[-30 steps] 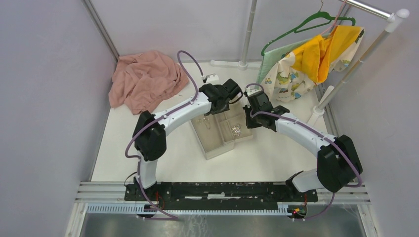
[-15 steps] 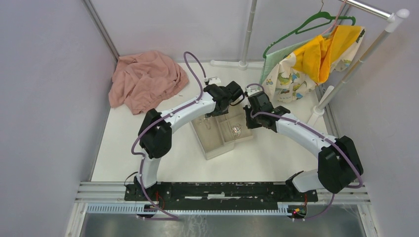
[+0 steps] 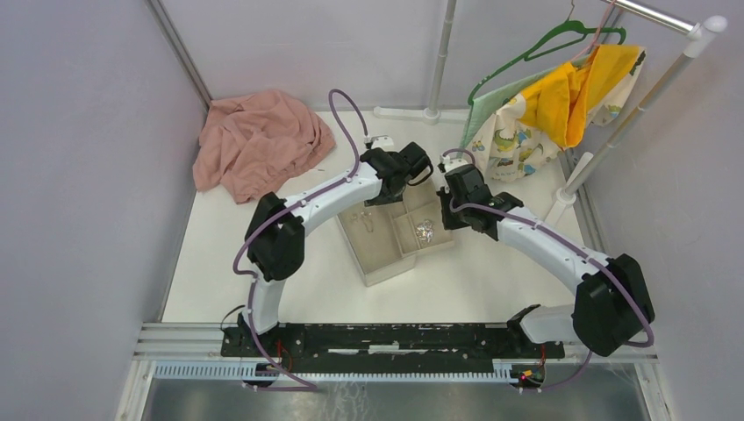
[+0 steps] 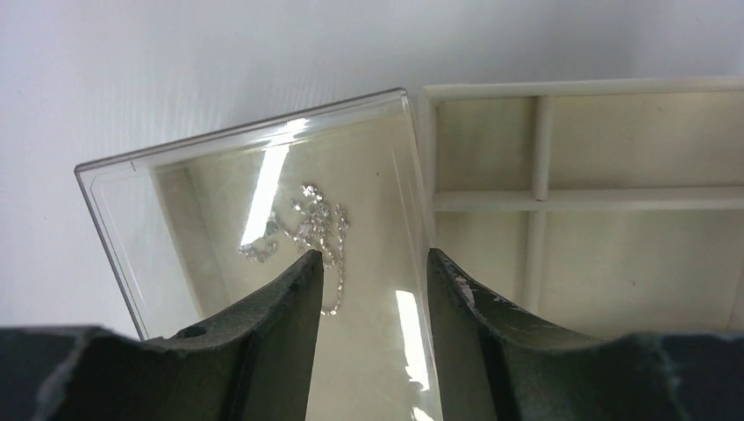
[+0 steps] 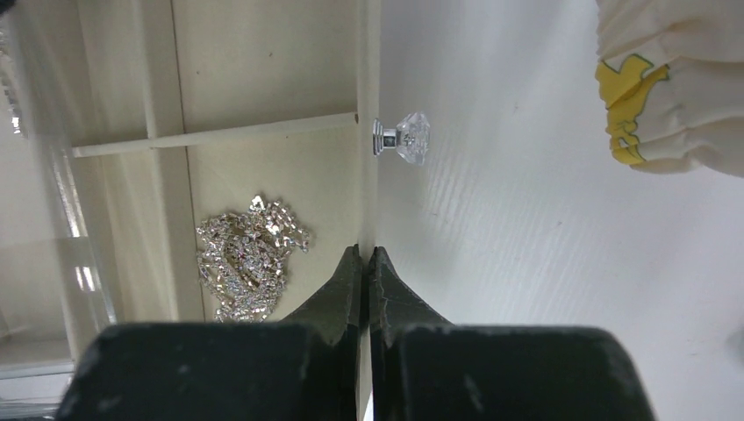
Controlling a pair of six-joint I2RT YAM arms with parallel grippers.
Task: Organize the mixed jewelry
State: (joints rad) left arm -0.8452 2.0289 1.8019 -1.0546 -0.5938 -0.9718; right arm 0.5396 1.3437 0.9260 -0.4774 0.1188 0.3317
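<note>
If you compare the overhead shot with a second back, two things moved. The left arm's elbow swung in toward the middle, parking the left claw (image 3: pixel 388 191) over the far end of the clear plastic box (image 3: pixel 373 254). The right arm's elbow slid outward. The beige compartment tray (image 3: pixel 421 253) crept a touch that way too, with the right claw (image 3: pixel 446 217) at its edge and the jewelry pile (image 3: pixel 425 231) just left of those tips.

Left wrist cam: the left claw (image 4: pixel 373 256) is spread with nothing between its fingers (image 4: pixel 281 324). The silver chain (image 4: pixel 307 224) lies on the box floor just ahead of the left-hand tip, and its tail trails down along that finger's inner side. The tray sits off to the claw's right, and the compartments I can see have nothing in them.

Right wrist cam: the right claw (image 5: pixel 364 253) is pressed together, its tips right on the line of the tray's wall. The crystal knob (image 5: pixel 404 138) is ahead and slightly right, and the pile is heaped just left of the tips. I can't tell whether the thin wall is actually nipped between them.

My read is that the right side is tugging or steadying the tray while the left lines up on the chain. Sorting has barely started, since the bulk is still one heap.
</note>
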